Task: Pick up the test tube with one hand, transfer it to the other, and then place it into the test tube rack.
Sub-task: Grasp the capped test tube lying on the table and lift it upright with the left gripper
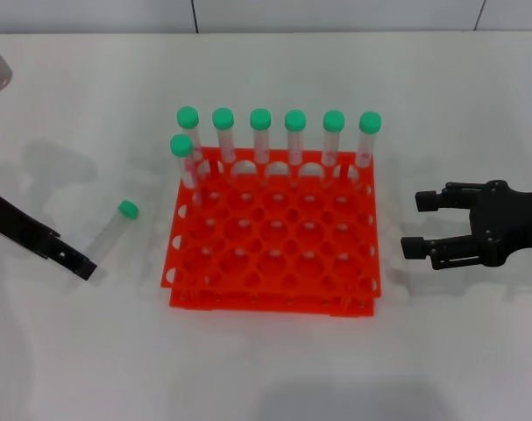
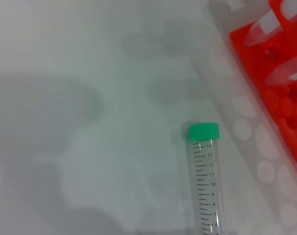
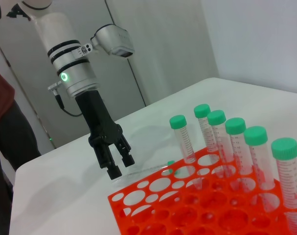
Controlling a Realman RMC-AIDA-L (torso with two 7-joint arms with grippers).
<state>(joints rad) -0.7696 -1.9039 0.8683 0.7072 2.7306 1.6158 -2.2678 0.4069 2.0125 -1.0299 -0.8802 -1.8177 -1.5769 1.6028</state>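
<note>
The test tube (image 1: pixel 115 230), clear with a green cap, lies on the white table left of the orange-red rack (image 1: pixel 274 303), cap toward the back. It also shows in the left wrist view (image 2: pixel 206 186) and, faintly, in the right wrist view (image 3: pixel 147 170). My left gripper (image 1: pixel 80 263) is low at the tube's bottom end. In the right wrist view this gripper (image 3: pixel 121 165) is open, its fingertips just above the table beside the tube. My right gripper (image 1: pixel 414 224) is open and empty, right of the rack, pointing toward it.
Several alike green-capped tubes (image 1: pixel 295 136) stand upright in the rack's back row, and one (image 1: pixel 185 158) stands in its left column. The rack's corner (image 2: pixel 278 73) shows in the left wrist view, close to the lying tube. The other holes are empty.
</note>
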